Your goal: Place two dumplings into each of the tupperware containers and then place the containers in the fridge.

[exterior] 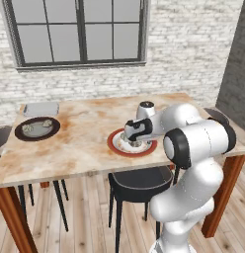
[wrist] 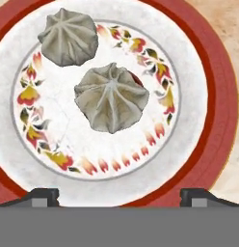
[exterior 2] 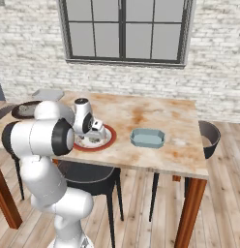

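Observation:
Two grey-beige dumplings, one point(wrist: 112, 96) in the middle and one point(wrist: 68, 36) beyond it, lie on the round red-rimmed white plate point(wrist: 218, 106). My gripper point(wrist: 121, 198) hangs open just above that plate point(exterior: 145, 149), its fingertips point(wrist: 42, 195) wide apart and holding nothing. One tupperware container point(exterior 2: 147, 137) sits empty to the right of the plate. Another tupperware container point(exterior: 41, 109) lies at the table's far left corner. More dumplings point(exterior: 31, 128) rest on a dark brown plate point(exterior: 53, 131). I cannot tell whether the tall dark grey block point(exterior: 238, 64) is the fridge.
The wooden table point(exterior: 85, 148) stands under a window in a white brick wall. A black chair point(exterior: 137, 184) is tucked under its near edge, and another black chair point(exterior 2: 211, 138) stands at the right end. My own arm point(exterior: 193, 143) crowds the near right side.

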Tool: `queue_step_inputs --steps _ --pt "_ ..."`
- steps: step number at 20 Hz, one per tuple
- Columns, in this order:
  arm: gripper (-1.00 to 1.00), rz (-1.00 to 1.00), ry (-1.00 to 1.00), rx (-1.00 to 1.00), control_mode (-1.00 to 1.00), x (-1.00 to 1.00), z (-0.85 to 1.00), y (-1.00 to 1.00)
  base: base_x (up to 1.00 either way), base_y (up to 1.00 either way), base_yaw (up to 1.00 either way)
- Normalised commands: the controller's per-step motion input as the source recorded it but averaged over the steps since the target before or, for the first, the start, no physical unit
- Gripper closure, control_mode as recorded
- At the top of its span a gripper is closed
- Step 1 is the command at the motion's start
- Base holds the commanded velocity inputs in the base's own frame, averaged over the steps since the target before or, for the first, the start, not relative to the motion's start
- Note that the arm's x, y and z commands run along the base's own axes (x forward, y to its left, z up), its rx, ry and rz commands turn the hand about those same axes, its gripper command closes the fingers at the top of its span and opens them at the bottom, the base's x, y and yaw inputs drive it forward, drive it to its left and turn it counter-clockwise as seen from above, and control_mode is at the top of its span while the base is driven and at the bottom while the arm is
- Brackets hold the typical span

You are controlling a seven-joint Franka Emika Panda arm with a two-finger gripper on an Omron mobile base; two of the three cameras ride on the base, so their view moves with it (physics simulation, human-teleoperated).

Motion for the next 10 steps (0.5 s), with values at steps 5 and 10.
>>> queue_step_inputs --steps 5,10 --pt "-1.0 0.0 0.0 0.0 -1.0 0.21 -0.34 0.0 0.0 0.0 0.0" --pt "-1.0 0.0 0.0 0.0 -1.0 0.36 -0.1 0.0 0.0 0.0 0.0"
